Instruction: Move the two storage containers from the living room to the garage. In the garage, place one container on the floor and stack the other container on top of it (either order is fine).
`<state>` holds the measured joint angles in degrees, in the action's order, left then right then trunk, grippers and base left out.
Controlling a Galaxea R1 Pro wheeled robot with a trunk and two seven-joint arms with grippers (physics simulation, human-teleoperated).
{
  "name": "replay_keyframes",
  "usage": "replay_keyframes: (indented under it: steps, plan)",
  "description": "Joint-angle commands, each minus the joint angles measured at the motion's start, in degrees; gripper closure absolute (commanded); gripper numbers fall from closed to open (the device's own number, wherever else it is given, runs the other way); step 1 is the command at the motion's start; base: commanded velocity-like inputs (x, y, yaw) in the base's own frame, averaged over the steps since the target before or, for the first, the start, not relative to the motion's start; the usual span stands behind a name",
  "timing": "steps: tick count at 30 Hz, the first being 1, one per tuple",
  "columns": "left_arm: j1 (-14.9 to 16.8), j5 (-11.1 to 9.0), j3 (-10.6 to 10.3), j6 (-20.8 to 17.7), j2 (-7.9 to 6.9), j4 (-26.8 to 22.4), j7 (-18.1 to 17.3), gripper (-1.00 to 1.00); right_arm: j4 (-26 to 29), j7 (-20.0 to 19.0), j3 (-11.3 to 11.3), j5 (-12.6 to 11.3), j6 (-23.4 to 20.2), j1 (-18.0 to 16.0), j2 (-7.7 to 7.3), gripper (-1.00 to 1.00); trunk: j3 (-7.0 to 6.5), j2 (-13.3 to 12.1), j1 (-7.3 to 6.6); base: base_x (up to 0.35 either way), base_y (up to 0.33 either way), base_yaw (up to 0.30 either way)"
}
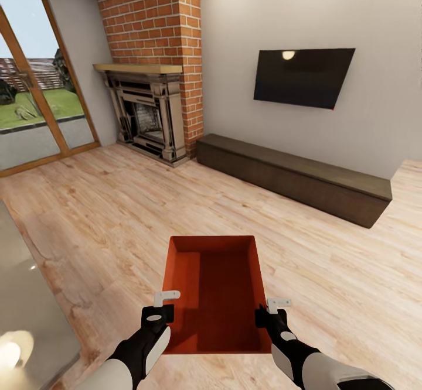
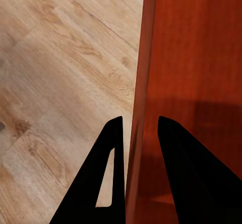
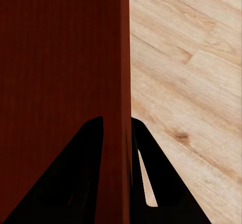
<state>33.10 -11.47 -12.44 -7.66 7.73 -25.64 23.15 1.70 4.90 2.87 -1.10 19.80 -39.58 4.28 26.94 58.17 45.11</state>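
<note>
One red-orange open-topped storage container (image 1: 217, 296) hangs in front of me over the living room's light wood plank floor (image 1: 117, 214). My left gripper (image 1: 166, 304) is shut on its left wall and my right gripper (image 1: 271, 309) is shut on its right wall. In the left wrist view the thin wall (image 2: 138, 113) runs between the two black fingers (image 2: 113, 148) of the left gripper (image 2: 137, 125). The right wrist view shows the other wall (image 3: 121, 108) pinched between the fingers (image 3: 143, 148) of the right gripper (image 3: 117, 125). The container's inside looks empty.
Ahead stand a red-brick fireplace (image 1: 153, 85), a long dark low cabinet (image 1: 293, 176) under a black wall TV (image 1: 303, 77), and a glass door (image 1: 35, 103) at the left. A pale glossy surface (image 1: 23, 308) lies close at my lower left. Wood floor stretches between.
</note>
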Motion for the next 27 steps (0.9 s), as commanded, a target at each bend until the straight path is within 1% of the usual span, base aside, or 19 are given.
replay_keyframes:
  steps: [1, 27]
  plan:
    - [0.04, -0.05, -0.22, -0.25, 0.0, -0.25, 0.49, 1.0, -0.12, -0.11, 0.03, 0.49, 0.03, -0.02, 0.2, 1.0, -0.04, 0.04, 0.0, 0.0, 0.0, 0.0]
    - [0.04, -0.05, -0.22, -0.26, 0.0, -0.37, 0.49, 1.0, -0.12, -0.08, 0.03, 0.49, 0.02, -0.04, 0.2, 1.0, -2.43, 0.04, 0.0, 0.0, 0.0, 0.0]
